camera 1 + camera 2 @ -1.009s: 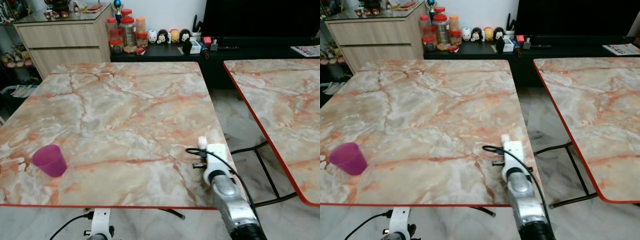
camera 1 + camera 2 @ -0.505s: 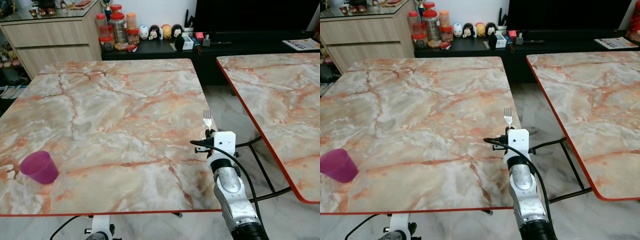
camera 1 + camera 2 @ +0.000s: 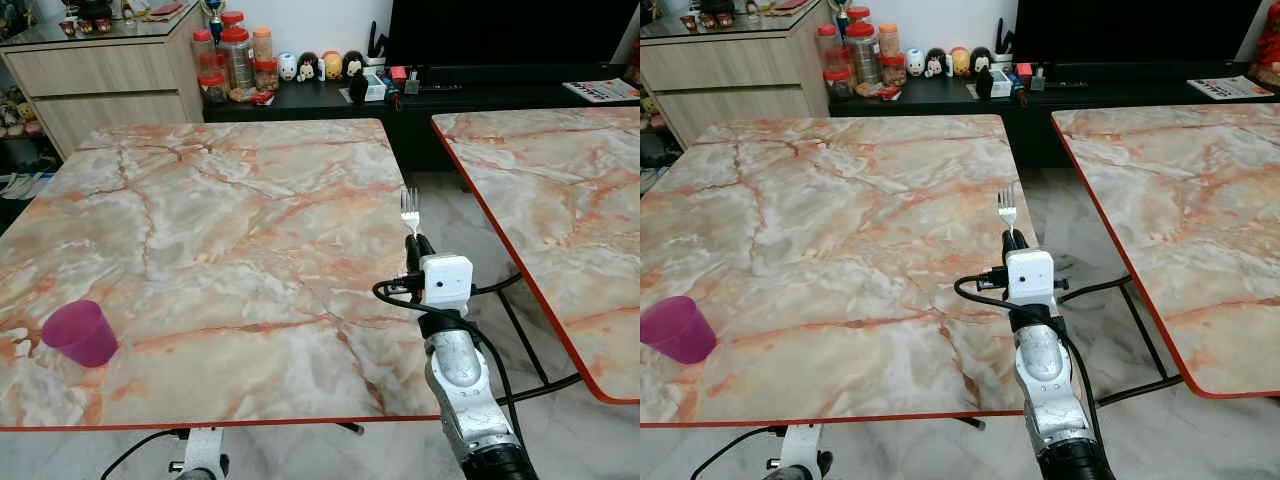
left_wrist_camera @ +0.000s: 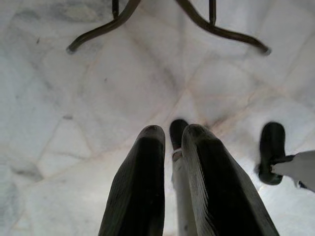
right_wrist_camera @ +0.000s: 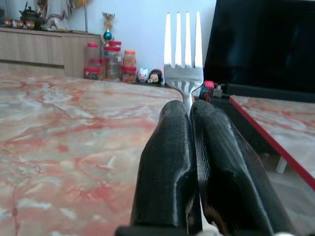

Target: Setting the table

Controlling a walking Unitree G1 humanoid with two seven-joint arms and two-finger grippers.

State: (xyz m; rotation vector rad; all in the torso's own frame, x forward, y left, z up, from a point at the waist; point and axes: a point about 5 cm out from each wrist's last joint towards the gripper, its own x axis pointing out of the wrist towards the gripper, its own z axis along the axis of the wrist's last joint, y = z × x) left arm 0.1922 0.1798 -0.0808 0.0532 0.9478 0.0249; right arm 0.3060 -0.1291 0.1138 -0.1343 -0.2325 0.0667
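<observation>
Marble table [image 3: 200, 220]: one cup [image 3: 80, 333], right gripper [image 5: 189, 110] clamping one fork [image 5: 183, 54]

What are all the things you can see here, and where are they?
Table: one, orange-veined marble with red edge, right in front.
Second table: one, same marble, to the right across a gap.
Cup: one, purple, near the first table's front left corner.
Fork: one, silver, tines up, held over the first table's right edge.
Jars: several, red and orange lids, on the dark low cabinet behind.
Small figures: a row, beside the jars.
Drawer unit: one, light wood, back left.
Right gripper: black jaws shut on the fork.
Left gripper: hanging low over the floor.
</observation>
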